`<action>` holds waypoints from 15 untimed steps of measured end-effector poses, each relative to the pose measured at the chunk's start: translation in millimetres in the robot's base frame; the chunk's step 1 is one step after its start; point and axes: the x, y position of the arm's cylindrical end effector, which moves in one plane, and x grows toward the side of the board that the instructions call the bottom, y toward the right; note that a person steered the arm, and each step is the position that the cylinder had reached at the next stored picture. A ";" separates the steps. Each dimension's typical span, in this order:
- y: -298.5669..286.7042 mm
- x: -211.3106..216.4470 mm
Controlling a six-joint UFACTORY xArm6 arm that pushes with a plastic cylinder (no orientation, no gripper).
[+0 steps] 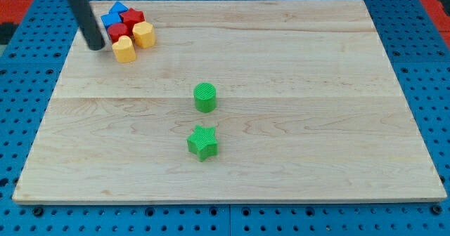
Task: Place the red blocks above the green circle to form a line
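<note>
Two red blocks sit in a cluster at the view's top left: one (132,17) at the top and one (118,32) lower left, shapes unclear. The green circle (205,97) stands near the board's middle. My tip (96,46) rests on the board just left of the lower red block, close to it; I cannot tell if it touches. The dark rod rises up and to the left out of view.
In the cluster, two blue blocks (114,15) lie at the top and two yellow blocks (143,34) (124,50) on the right and bottom. A green star (202,142) lies below the green circle. The wooden board (316,123) sits on a blue pegboard.
</note>
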 end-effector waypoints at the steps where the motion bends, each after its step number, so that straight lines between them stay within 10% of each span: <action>1: 16.5 -25.5; 7: 170.6 -104.9; 10: 17.1 -124.9; 13: 91.0 -99.7; 15: 5.0 -101.7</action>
